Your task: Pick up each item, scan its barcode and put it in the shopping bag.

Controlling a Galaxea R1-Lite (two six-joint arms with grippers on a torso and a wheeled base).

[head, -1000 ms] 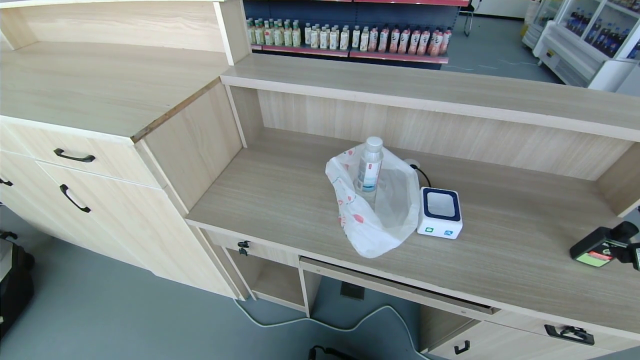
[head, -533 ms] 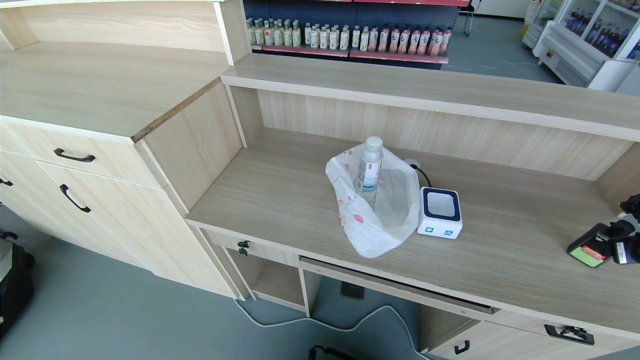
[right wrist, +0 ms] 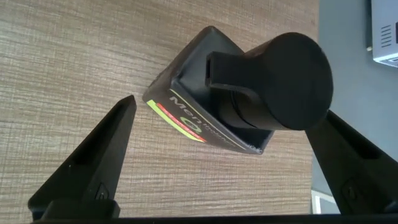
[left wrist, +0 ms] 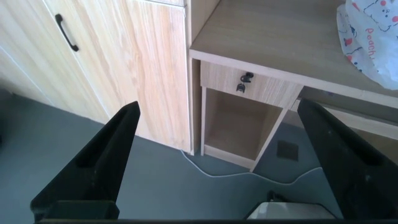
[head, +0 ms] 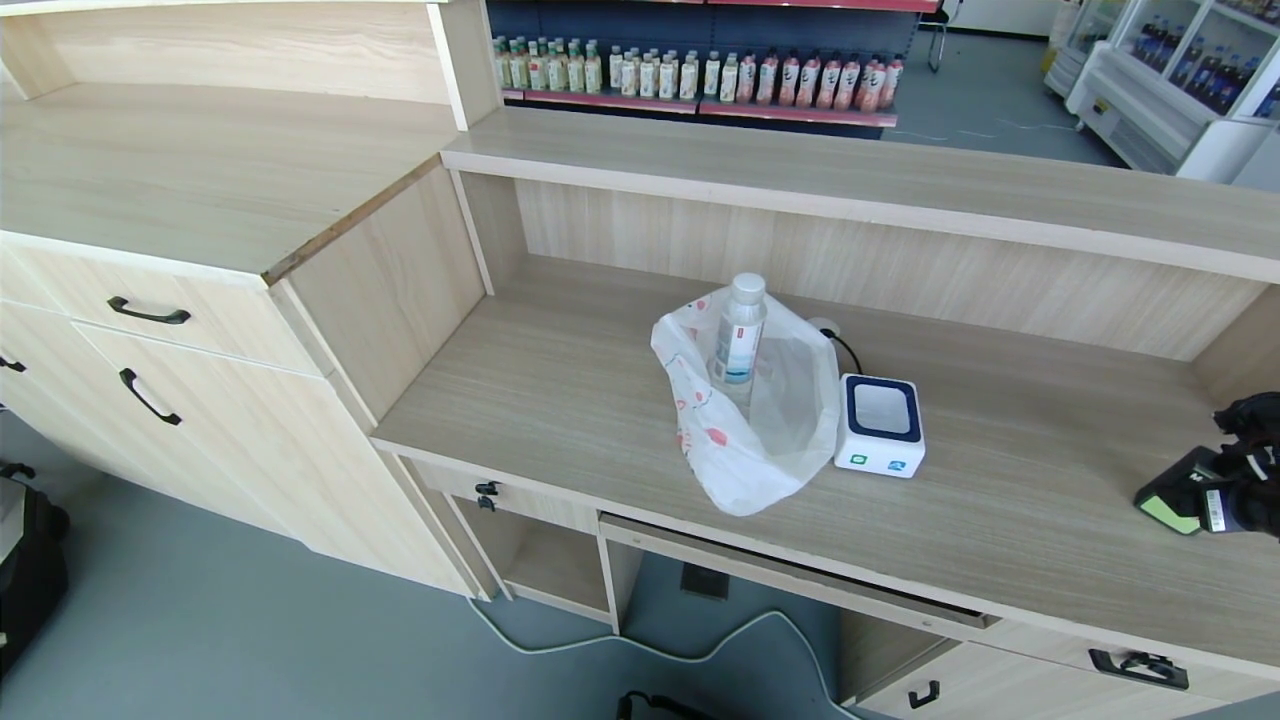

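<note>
A bottle [head: 740,330] is standing in the shopping bag [head: 745,445] mid-counter [head: 1000,510], and the scanner [head: 880,425] is sitting just right of it. At the right end, the right gripper [right wrist: 227,107] is straddling the black container [right wrist: 205,118], fingers wide apart and not touching it. The left gripper [left wrist: 219,104] is hanging wide open over the floor.

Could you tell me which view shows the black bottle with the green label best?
The right wrist view: the black bottle sits close, cap and label plain, on the counter. The head view has it small, partly covered, at the far right. The left wrist view faces the cabinet.
</note>
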